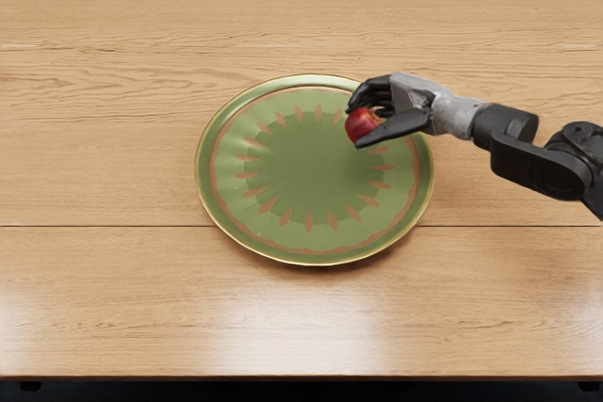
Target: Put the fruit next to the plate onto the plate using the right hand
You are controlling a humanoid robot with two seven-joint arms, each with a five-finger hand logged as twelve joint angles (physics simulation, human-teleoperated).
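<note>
Red fruit [361, 124] sits gripped within the right robot hand [384, 112], above the plate [236, 162].

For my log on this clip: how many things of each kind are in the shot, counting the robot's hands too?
Plates: 1, the green plate
Fruit: 1, the red fruit, over the plate's right side
Hands: 1, the right hand, grasping the fruit
Total: 3
</note>
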